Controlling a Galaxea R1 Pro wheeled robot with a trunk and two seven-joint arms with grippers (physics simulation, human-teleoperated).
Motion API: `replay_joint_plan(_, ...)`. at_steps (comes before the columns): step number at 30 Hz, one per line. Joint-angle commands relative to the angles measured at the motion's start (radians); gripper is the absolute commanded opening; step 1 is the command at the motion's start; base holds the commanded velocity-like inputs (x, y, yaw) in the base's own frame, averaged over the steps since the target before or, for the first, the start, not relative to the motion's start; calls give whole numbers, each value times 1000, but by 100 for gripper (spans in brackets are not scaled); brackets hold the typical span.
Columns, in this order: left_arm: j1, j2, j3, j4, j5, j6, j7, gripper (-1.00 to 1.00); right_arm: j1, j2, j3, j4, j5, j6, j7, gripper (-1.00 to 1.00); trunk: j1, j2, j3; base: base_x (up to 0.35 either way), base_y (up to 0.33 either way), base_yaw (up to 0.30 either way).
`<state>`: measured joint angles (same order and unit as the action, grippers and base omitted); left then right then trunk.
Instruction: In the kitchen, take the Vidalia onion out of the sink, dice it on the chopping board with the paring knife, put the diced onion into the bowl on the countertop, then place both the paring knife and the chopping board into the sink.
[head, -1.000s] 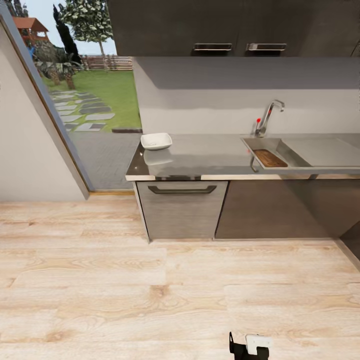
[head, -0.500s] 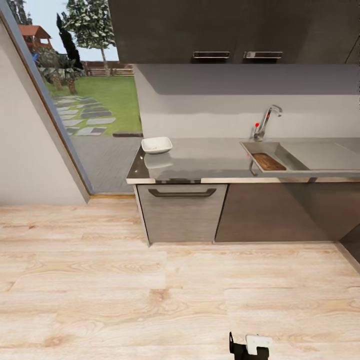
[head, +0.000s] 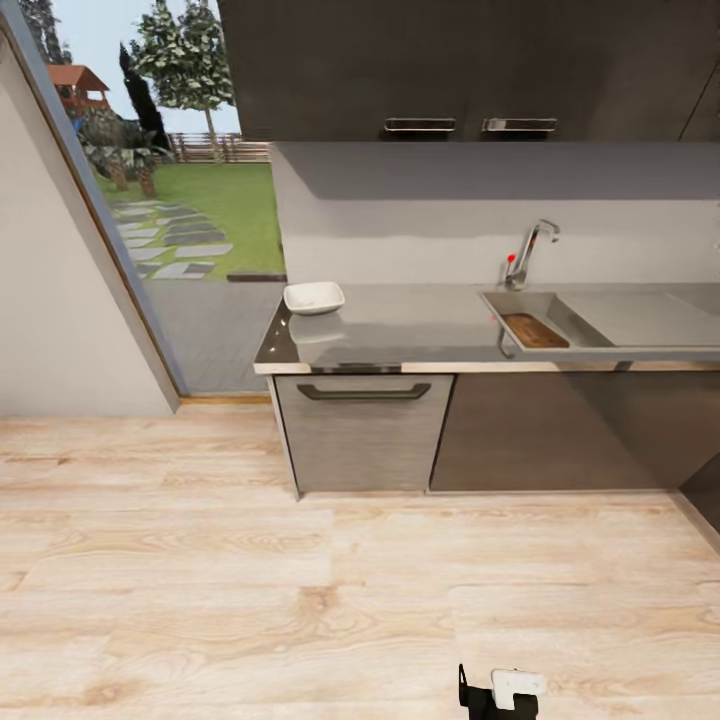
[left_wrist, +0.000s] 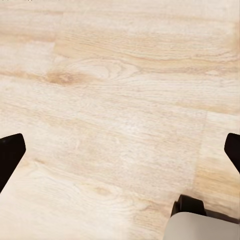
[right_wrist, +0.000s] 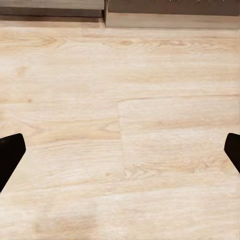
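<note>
Right edge is cropping the stainless-steel sink's (head: 610, 322) flat drainer; brown wooden chopping board (head: 534, 331) is lying partly hidden behind the basin's front wall, handle hole too small to tell.

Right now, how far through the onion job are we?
Near the end, by the look of it. The board already lies in the sink, and the bowl sits on the countertop; its contents, the onion and the knife are too small to tell. Nothing in hand: left gripper and right gripper are open over bare floor.
</note>
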<state>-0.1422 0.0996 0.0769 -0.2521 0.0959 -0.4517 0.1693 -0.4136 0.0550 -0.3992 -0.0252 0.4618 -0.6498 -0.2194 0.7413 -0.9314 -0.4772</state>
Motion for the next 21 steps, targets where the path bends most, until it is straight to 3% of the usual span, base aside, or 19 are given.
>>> replay_joint_plan(1, 0, 0, -2, 1, 10, -4, -2, 100, -1, 0, -4, 1, 11, -1, -8, 100, 0, -1, 1, 27, -65, 0)
replay_joint_plan(8, 0, 0, -2, 1, 10, -2, -2, 100, -1, 0, -4, 2, 11, -1, -8, 100, 0, -1, 12, 120, -136, 0)
replay_joint_plan(21, 0, 0, -1, 1, 10, -2, -2, 100, -1, 0, -4, 2, 10, -1, -8, 100, 0, -1, 32, 253, -191, 0)
